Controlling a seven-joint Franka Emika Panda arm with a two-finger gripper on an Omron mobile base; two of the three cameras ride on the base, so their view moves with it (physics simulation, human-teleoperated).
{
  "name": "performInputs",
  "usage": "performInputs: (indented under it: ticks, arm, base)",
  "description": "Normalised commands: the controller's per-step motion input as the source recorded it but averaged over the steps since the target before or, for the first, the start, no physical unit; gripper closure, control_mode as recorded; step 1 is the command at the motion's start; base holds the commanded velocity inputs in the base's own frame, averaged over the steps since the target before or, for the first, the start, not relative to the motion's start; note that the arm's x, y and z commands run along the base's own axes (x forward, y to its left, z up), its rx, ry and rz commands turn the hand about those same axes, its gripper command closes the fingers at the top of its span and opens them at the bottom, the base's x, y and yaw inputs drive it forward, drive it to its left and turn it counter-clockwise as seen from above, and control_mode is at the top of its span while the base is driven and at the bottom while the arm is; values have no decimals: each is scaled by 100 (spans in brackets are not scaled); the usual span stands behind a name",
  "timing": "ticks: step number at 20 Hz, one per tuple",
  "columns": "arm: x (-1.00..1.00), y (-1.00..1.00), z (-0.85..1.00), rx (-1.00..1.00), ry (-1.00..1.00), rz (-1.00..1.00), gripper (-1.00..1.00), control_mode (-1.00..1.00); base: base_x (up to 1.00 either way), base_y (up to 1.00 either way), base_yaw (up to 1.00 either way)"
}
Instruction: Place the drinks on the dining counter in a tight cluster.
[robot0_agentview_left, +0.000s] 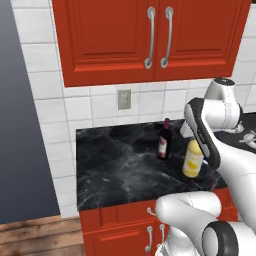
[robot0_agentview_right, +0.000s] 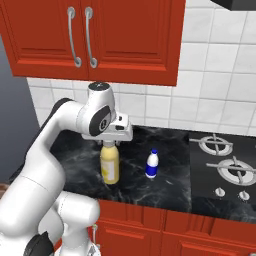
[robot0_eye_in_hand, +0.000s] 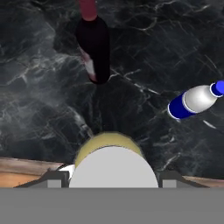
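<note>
Tool (robot0_agentview_right: 111, 144) over the yellow bottle's (robot0_agentview_right: 110, 167) grey cap, fingertips either side of it; whether they press the cap I cannot tell. Black veined surface (robot0_agentview_left: 115, 170), left to right: wine bottle (robot0_agentview_left: 163, 140) upright toward the back wall, yellow bottle nearer the front edge, small blue-and-white bottle (robot0_agentview_right: 152, 164) apart to its right, then stove burners (robot0_agentview_right: 225, 162). Red cabinets (robot0_agentview_left: 150, 35) overhead, white tile wall (robot0_agentview_left: 100, 107), wall outlet (robot0_agentview_left: 124, 99).

You've got the wine bottle (robot0_agentview_left: 163, 141) upright on the black marble counter (robot0_agentview_left: 120, 170), yellow bottle (robot0_agentview_left: 192, 158) close at its 4 o'clock — the white arm (robot0_agentview_left: 210, 135) covers the bottle's top. Red cabinets (robot0_agentview_left: 150, 37) at 12 o'clock, wall outlet (robot0_agentview_left: 124, 99) below them.
</note>
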Motion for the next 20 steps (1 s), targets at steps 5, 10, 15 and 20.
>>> performInputs:
  ticks: [5, 10, 15, 20]
  arm:
    - [0, 0, 0, 0, 0, 0, 100, 100]
    - [0, 0, 0, 0, 0, 0, 100, 100]
    - [0, 0, 0, 0, 0, 0, 100, 100]
    - [0, 0, 0, 0, 0, 0, 100, 100]
  base:
    - [-64, 2, 0]
    - [-72, 2, -1]
    - [-78, 3, -6]
    - [-53, 13, -52]
